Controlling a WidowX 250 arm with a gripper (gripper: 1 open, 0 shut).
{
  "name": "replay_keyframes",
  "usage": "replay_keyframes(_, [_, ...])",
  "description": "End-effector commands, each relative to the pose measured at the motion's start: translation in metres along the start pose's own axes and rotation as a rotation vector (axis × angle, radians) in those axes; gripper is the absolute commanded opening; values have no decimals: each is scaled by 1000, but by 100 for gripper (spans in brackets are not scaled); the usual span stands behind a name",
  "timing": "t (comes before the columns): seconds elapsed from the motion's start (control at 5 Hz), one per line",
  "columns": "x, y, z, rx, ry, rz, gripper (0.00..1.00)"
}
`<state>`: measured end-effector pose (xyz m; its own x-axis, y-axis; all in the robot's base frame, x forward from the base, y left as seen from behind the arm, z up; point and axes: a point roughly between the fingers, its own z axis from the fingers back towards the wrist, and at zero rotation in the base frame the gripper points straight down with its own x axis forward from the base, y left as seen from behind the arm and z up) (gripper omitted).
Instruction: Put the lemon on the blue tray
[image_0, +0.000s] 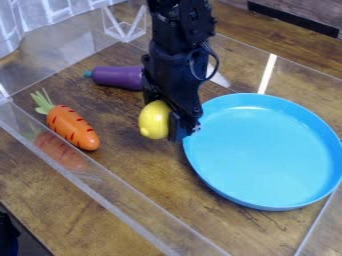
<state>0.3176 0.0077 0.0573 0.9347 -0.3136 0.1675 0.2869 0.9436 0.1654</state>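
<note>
The yellow lemon (155, 120) hangs just above the wooden table, held from above by my black gripper (170, 112), which is shut on it. It sits just left of the rim of the round blue tray (262, 150), which lies flat on the right side of the table. One dark finger (183, 113) shows on the lemon's right side; the other is hidden behind the fruit.
An orange carrot (70, 125) with green leaves lies at the left. A purple eggplant (118, 76) lies behind the arm. Clear plastic walls (80, 190) run along the left and front of the table.
</note>
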Motion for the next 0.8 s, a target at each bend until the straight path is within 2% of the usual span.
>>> replay_keyframes(0.0, [20, -1, 23, 31, -57, -26, 0])
replay_keyframes(0.2, [41, -10, 45, 51, -97, -69, 0])
replay_keyframes(0.4, [61, -24, 39, 47, -111, -102, 0])
replay_keyframes(0.6, [76, -39, 23, 40, -115, -133, 0])
